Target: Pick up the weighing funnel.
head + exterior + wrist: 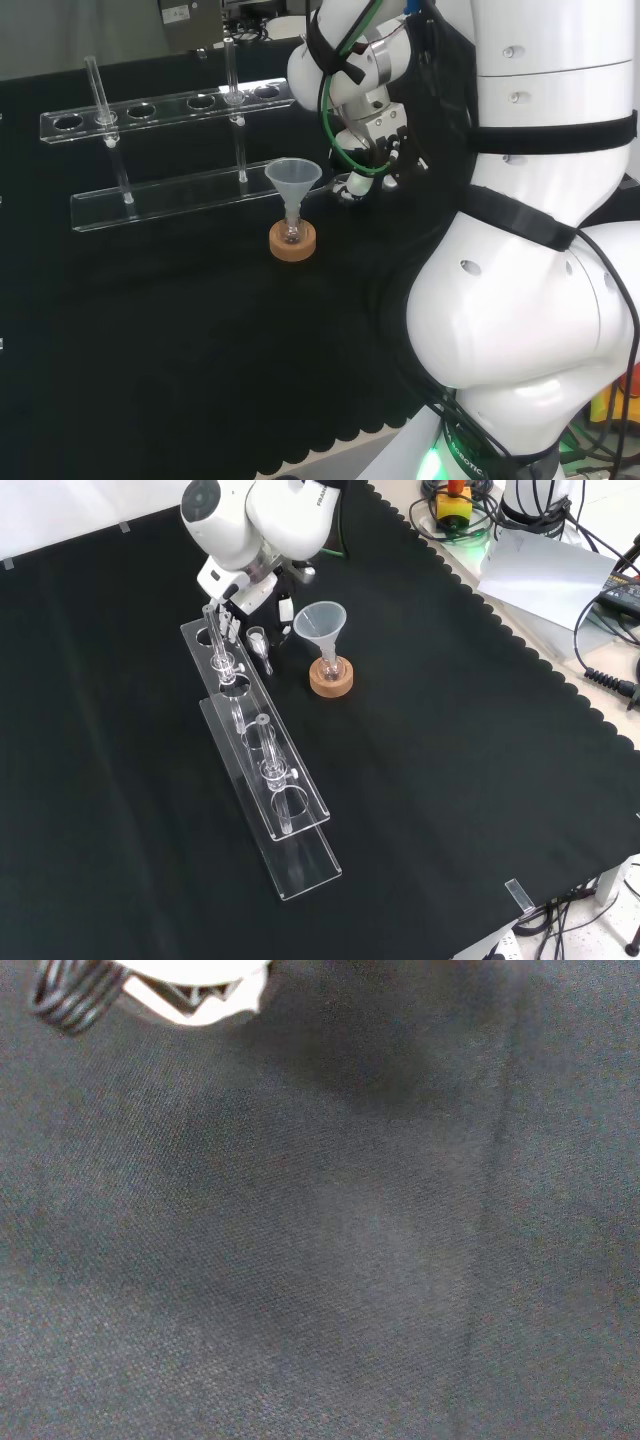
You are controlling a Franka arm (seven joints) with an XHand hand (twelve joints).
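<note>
Pickup prob not done yet, by my read: weighing funnel (259, 646) looks like the small clear piece just under the hand (375, 135) in front view, betw rack (285, 800) & funnel (320, 620), seemingly on the cloth (450, 780). Left to do: grasp + lift. Hand is in view, but can't tell if it's open or closed. Contact w/ the piece unclear too
</note>
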